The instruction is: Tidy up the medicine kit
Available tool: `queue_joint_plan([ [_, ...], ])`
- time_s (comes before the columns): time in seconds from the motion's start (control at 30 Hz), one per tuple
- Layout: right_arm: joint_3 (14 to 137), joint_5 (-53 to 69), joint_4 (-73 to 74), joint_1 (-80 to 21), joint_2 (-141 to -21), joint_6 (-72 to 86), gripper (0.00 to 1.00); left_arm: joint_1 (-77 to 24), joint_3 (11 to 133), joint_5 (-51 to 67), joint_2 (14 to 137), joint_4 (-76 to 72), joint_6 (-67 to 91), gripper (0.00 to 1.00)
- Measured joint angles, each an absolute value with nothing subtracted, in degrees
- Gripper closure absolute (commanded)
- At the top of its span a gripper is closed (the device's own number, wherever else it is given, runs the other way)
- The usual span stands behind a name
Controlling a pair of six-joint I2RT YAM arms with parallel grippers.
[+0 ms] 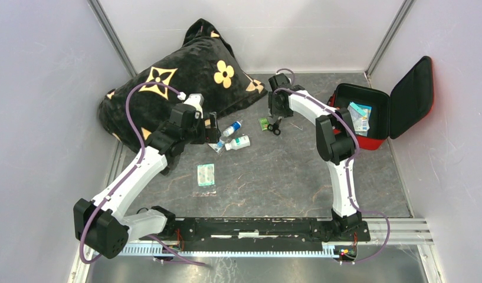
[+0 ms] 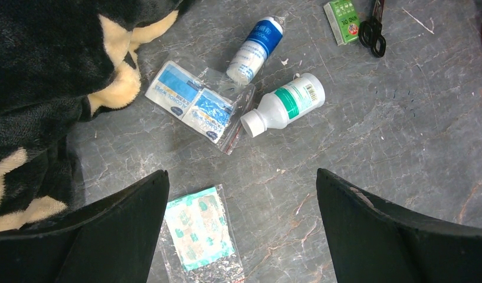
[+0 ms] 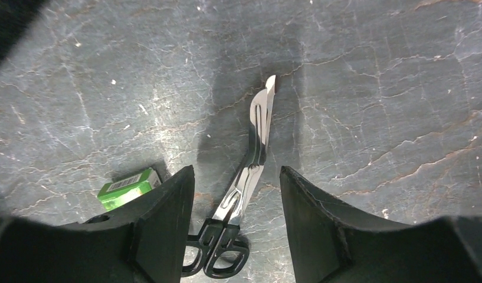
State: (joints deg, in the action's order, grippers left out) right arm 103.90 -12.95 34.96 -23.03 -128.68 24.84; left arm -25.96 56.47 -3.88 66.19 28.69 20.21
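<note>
The right gripper (image 3: 235,174) stands half open, its black fingers straddling the steel, black-handled scissors (image 3: 256,147) without pinching them. The left gripper (image 2: 242,174) gapes wide and empty above a clear packet of plasters (image 2: 200,233). The red hard-shell medicine kit (image 1: 374,143) sits open, lid raised, at the far right of the grey marbled tabletop (image 1: 274,177), which is enclosed by pale walls (image 1: 43,118).

I'm working in a robot lab cell: plain pale walls (image 1: 43,118) set in aluminium posts (image 1: 111,38) box in a grey marbled table (image 1: 274,177). Two arms (image 1: 132,177) are bolted to a black rail (image 1: 256,227) at its near edge, with purple cables (image 1: 128,109) looping off them and a slotted cable duct (image 1: 226,250) just below.
</note>
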Motion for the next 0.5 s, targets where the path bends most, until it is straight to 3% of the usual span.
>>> queue_joint_plan([
  [0.2, 103.20, -12.78, 35.42, -23.05, -129.84, 24.84, 0.42, -25.96, 56.40, -3.86, 66.19, 28.71, 20.21, 0.00],
  [0.5, 103.20, -12.08, 35.22, -23.14, -129.86, 24.88, 0.64, -25.96, 56.38, -3.84, 66.19, 28.71, 20.21, 0.00],
])
